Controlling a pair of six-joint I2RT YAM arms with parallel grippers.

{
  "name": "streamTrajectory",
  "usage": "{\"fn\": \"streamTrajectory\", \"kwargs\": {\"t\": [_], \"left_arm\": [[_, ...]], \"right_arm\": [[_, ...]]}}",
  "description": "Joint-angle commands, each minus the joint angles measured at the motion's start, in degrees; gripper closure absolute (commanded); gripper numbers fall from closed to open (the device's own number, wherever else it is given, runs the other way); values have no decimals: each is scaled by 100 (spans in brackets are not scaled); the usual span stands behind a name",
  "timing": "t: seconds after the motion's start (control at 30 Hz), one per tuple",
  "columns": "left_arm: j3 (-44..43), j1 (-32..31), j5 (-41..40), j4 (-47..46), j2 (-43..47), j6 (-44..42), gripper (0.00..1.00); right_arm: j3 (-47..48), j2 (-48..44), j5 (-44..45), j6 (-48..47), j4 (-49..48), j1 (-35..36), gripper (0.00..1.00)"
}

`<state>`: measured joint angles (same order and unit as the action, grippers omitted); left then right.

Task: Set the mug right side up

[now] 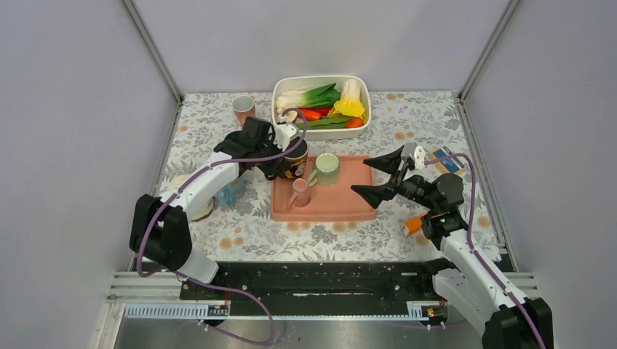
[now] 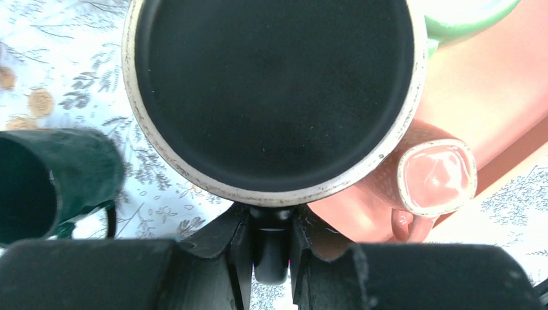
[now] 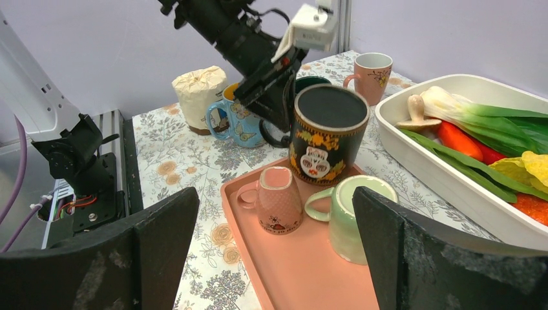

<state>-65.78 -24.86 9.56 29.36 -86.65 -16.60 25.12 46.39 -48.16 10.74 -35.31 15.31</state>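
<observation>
A black mug with a skull picture [image 1: 296, 161] is base up at the back left corner of the pink tray [image 1: 342, 207]. My left gripper [image 1: 282, 151] is shut on its handle [image 2: 271, 252]; the left wrist view shows the mug's flat black base [image 2: 271, 90]. I cannot tell whether it rests on the tray. It also shows in the right wrist view [image 3: 326, 139]. A pink mug [image 1: 299, 193] and a green mug [image 1: 326, 168] stand upside down on the tray. My right gripper [image 1: 378, 177] is open and empty beside the tray's right end.
A white tub of vegetables [image 1: 320, 77] stands behind the tray. An upright pink mug [image 1: 244, 107] is at the back left. A blue butterfly mug [image 3: 232, 123], a dark green mug [image 2: 45, 184] and a paper-wrapped roll [image 3: 200, 93] sit left of the tray.
</observation>
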Motion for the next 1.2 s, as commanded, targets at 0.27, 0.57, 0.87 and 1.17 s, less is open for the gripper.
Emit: {"fn": "streamTrajectory", "kwargs": {"t": [0.27, 0.57, 0.87, 1.17], "left_arm": [[-1669, 118, 547, -822, 1041, 636, 100], [-1911, 154, 2317, -2323, 943, 3157, 100], [-282, 273, 3590, -5941, 816, 6652, 100], [759, 289, 3431, -9348, 524, 8659, 100]], "right_arm": [[118, -10, -26, 243, -340, -55, 1], [438, 133, 365, 1288, -586, -52, 1], [623, 612, 668, 2556, -969, -54, 1], [484, 1366, 1171, 4063, -1941, 33, 1]]}}
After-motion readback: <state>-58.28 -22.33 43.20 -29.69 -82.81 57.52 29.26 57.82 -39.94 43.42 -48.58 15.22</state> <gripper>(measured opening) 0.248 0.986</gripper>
